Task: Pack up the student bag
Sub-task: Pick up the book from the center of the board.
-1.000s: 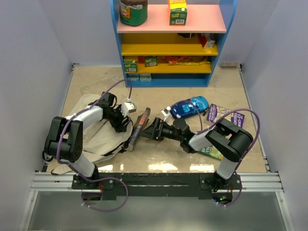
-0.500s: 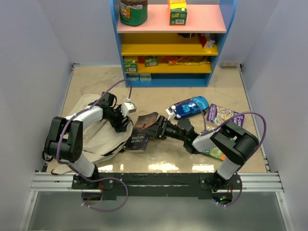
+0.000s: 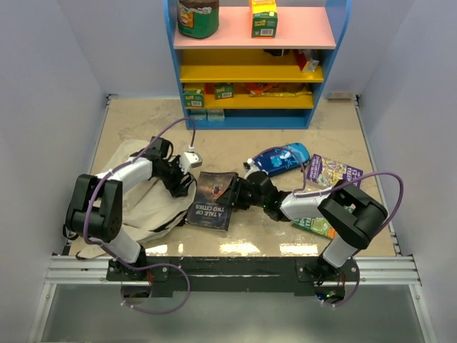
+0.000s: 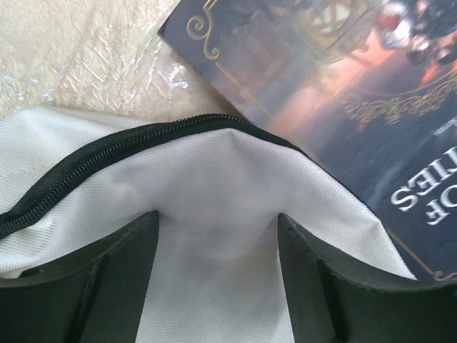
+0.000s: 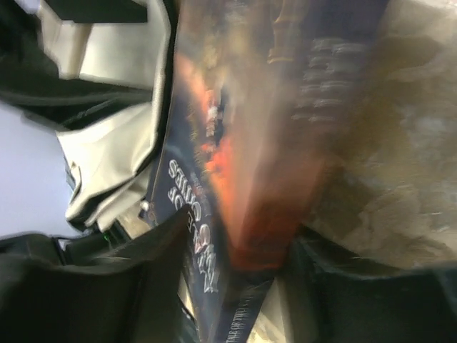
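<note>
Barely begun packing the student bag [image 3: 139, 204].
Holding the left tool open near its zippered rim, gripping the novel [image 3: 213, 201] with the right tool [image 3: 238, 194]; yet to slide it inside.

Overhead view bright, even, sharp; glare patch on table [image 3: 243, 248] just below book [image 3: 213, 200]. Right wrist view motion-smeared, book blurred.
</note>
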Controlling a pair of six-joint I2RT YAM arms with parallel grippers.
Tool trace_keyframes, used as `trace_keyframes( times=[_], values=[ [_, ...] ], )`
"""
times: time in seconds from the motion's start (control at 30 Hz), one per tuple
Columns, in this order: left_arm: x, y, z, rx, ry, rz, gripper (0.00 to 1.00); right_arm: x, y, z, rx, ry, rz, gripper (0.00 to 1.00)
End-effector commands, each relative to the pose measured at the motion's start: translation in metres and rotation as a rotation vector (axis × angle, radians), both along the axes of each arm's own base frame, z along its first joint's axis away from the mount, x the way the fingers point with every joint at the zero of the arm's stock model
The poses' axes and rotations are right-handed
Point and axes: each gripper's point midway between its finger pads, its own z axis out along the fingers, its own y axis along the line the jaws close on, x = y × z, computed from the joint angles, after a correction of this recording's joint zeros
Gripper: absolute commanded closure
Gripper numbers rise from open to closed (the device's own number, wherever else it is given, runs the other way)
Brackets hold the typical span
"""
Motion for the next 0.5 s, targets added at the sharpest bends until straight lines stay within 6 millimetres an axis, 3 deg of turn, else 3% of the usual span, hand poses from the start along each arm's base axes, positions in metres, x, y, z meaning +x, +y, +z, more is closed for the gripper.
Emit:
trace_keyframes(
  times=[0.0,0.03,0.13,0.17,0.27,0.47],
  values=[
    [-0.019,-0.011,0.02,-0.054,0.069,-0.027,0.25,0.01,0.011,0.013,0.08,-0.038,-0.02,0.61],
    [-0.014,-0.013,0.033,-0.068,0.047,-0.025,0.24,0.008,0.009,0.009,0.082,-0.031,-0.025,0.75],
    [-0.018,-0.017,0.065,-0.104,0.016,-0.029,0.1,0.007,0.009,0.008,0.101,-0.027,-0.028,0.92],
    [-0.02,-0.017,0.077,-0.115,-0.005,-0.029,0.07,0.007,0.009,0.009,0.109,-0.029,-0.028,0.96],
    [-0.04,-0.016,0.086,-0.112,0.015,-0.051,0.0,0.006,0.007,0.011,0.106,-0.035,-0.033,1.0],
    [-0.087,-0.015,0.06,-0.042,0.089,-0.11,0.0,0.007,0.006,0.023,0.121,-0.057,-0.031,1.0]
  ],
)
